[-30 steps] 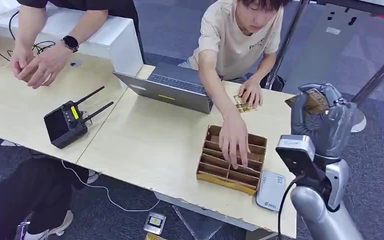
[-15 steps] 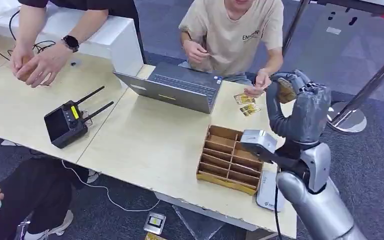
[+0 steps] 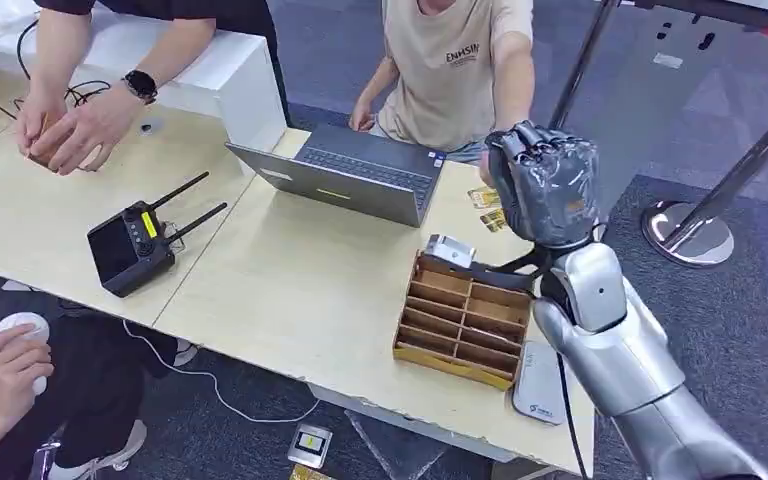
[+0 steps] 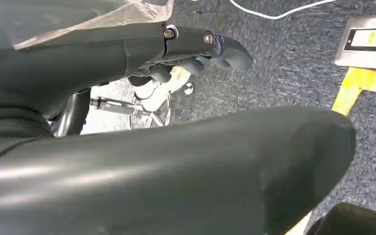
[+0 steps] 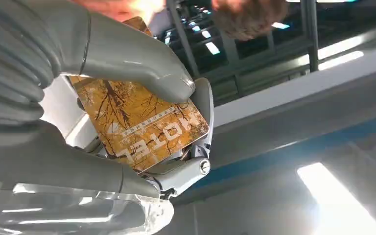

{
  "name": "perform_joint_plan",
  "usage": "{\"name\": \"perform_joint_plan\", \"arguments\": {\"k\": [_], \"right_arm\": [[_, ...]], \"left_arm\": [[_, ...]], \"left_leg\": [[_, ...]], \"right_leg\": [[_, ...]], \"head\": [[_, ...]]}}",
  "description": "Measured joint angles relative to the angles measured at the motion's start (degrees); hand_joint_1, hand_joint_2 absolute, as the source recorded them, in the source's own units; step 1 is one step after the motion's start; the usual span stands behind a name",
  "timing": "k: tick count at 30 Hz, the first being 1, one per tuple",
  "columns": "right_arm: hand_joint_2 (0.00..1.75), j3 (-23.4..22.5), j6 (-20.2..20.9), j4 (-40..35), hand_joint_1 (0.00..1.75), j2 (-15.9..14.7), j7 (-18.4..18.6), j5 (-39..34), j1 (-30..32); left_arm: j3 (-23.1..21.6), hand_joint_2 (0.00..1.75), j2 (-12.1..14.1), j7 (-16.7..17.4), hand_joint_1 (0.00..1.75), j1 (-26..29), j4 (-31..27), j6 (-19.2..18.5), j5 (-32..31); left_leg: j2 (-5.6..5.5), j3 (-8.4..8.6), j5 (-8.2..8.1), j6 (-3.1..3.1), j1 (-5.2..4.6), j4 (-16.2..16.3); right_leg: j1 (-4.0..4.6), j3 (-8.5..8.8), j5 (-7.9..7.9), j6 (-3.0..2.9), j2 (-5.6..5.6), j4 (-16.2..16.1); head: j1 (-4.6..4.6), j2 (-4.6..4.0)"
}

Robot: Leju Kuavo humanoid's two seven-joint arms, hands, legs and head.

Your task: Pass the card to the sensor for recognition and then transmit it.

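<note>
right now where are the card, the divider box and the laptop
card (image 5: 142, 129), right wrist view, printed orange face
divider box (image 3: 460, 318), head view, middle slats
laptop (image 3: 335, 187), head view, back of its grey lid

Pale wooden tables (image 3: 290, 290) stand on grey-blue carpet (image 3: 360, 50), ceiling lights glaring overhead (image 5: 323, 191).

right arm (image 3: 615, 350): silver metal shell, rounded segments, black cable along the wrist
right hand (image 3: 545, 180): dark grey, ribbed back cover
thumb (image 5: 137, 61): thick, light grey, smooth
left hand (image 4: 196, 46): dark grey casing, two small screws
</note>
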Motion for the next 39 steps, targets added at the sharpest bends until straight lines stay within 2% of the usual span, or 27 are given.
{"name": "perform_joint_plan", "arguments": {"k": [5,14,15,16,17,30,31,35,39], "right_arm": [[1.75,0.8,-0.1,6.5,1.75,0.9,0.3,1.9,-2.8],[1.75,1.7,-0.2,13.8,1.75,1.6,0.3,2.5,-3.6],[1.75,1.7,-0.2,14.5,0.7,1.7,0.3,2.6,-3.6],[1.75,1.6,-0.2,15.0,0.09,1.7,0.0,2.8,-3.6],[1.75,1.5,-0.2,15.7,0.0,1.7,-0.3,2.9,-3.6],[1.75,-2.6,-0.3,18.1,0.0,2.0,-4.1,-6.0,-2.7],[0.0,-3.0,-0.3,18.1,0.0,2.0,-4.5,-7.7,-2.5],[0.0,-4.1,0.4,17.8,0.0,2.1,-5.8,-18.3,-2.1],[0.0,-4.2,6.0,14.2,0.0,1.1,-5.5,-32.1,-0.4]], "left_arm": [[0.0,0.0,-0.1,-0.7,0.0,-0.1,0.0,-0.1,-0.3],[0.0,0.0,-0.1,-0.7,0.0,-0.2,0.0,-0.5,-0.5],[0.0,0.0,-0.1,-0.7,0.0,-0.2,0.0,-0.5,-0.6],[0.0,0.0,-0.1,-0.7,0.0,-0.2,0.0,-0.5,-0.7],[0.0,0.0,-0.1,-0.7,0.0,-0.2,0.0,-0.5,-0.9],[0.0,0.0,-0.1,-0.7,0.0,-0.2,0.0,-0.9,-2.0],[0.0,0.0,-0.1,-0.7,0.0,-0.2,0.0,-0.9,-2.1],[0.0,0.0,-0.1,-0.6,0.0,-0.1,0.0,-0.6,-2.1],[0.1,0.0,-0.1,-0.5,0.0,0.1,0.0,0.1,-1.5]], "left_leg": [[0.0,0.01,0.0,0.0,0.0,0.0],[-0.01,0.0,0.0,0.0,0.0,0.0],[-0.01,0.01,0.0,0.0,0.0,0.0],[0.0,0.0,0.0,0.0,0.0,0.0],[0.0,0.0,0.0,0.0,0.0,0.0],[0.01,0.0,0.0,0.0,0.0,0.0],[0.01,-0.01,0.0,0.0,0.0,0.0],[0.01,0.0,0.0,0.0,0.0,0.0],[0.01,0.01,0.0,0.0,0.0,0.0]], "right_leg": [[0.0,0.0,0.0,0.0,0.0,0.0],[0.0,-0.01,0.0,0.0,0.0,0.0],[0.0,-0.02,0.0,0.0,0.01,0.0],[0.0,-0.03,0.0,0.0,0.01,0.0],[0.0,-0.03,0.0,0.0,0.01,0.0],[0.0,-0.05,0.0,0.0,0.01,0.0],[0.0,-0.05,0.0,0.0,0.01,0.0],[0.0,-0.05,0.0,0.0,0.01,0.0],[0.0,-0.06,0.0,0.0,0.01,0.0]], "head": [[-0.02,0.0],[0.0,0.0],[0.0,0.0],[-0.02,0.0],[-0.02,0.0],[-0.02,0.0],[0.0,0.0],[0.0,0.0],[0.0,0.0]]}}
